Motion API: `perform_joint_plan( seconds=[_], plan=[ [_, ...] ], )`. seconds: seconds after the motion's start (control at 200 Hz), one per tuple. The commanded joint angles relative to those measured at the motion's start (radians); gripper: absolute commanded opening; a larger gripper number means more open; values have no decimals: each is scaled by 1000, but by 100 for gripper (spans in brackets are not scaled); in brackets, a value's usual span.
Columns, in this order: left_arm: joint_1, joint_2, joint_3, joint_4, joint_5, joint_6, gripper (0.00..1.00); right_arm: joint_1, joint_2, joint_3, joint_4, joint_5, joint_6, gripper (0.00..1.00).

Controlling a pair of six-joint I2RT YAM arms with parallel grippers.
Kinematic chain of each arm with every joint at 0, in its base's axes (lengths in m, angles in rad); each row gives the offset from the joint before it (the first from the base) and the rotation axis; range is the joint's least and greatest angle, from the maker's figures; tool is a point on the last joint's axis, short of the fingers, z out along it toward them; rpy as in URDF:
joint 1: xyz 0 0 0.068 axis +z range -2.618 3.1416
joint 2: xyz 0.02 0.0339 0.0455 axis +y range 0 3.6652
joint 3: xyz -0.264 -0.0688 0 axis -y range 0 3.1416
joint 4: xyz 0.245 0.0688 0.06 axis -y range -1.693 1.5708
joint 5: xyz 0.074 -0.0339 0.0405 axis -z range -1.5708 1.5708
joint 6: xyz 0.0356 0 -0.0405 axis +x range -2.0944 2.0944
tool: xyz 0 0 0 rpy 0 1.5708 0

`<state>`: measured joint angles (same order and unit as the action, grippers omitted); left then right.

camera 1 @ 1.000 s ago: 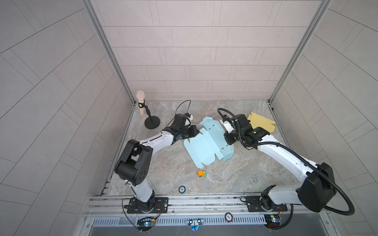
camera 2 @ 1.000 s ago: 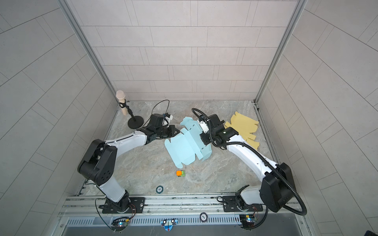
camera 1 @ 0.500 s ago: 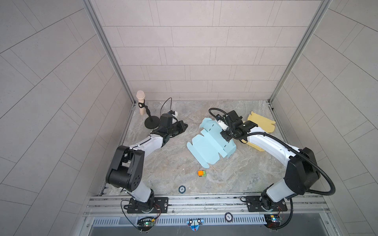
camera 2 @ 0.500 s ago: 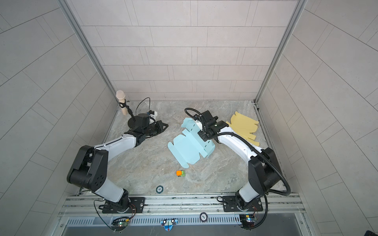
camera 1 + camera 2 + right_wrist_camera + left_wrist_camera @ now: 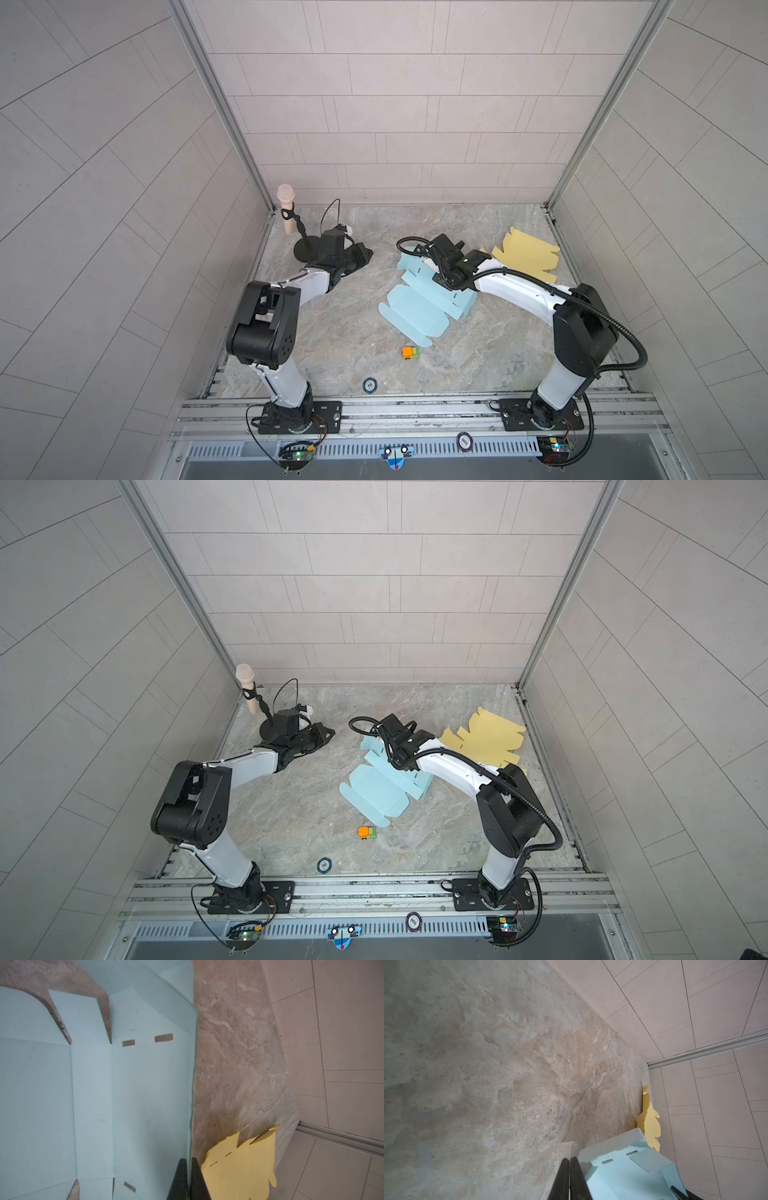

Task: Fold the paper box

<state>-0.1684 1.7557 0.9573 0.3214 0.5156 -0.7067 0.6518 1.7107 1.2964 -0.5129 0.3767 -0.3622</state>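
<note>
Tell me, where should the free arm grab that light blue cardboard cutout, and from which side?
Probably the upturned flap at the far end of the light blue box blank, approached from the left, edge-on. Most of the sheet lies flat on the table, leaving nothing to pinch; that flap stands up, facing the left gripper. The right gripper pinches a raised edge likewise.
</note>
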Motion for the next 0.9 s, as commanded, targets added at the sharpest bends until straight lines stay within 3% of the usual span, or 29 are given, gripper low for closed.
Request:
perform_joint_plan(
  seconds=[0.0,0.225,0.501,0.891],
  plan=[
    [30,87,70,91,71,-4,14,22,4,-9,67,98,-88,0],
    [30,240,239,80,155,3,20,65,39,-16,125,167,-174,0],
    [-32,381,443,-99,179,106,23,87,102,-10,183,207,-236,0],
    [-55,424,440,-126,218,130,27,113,128,-63,345,276,-357,0]
  ],
)
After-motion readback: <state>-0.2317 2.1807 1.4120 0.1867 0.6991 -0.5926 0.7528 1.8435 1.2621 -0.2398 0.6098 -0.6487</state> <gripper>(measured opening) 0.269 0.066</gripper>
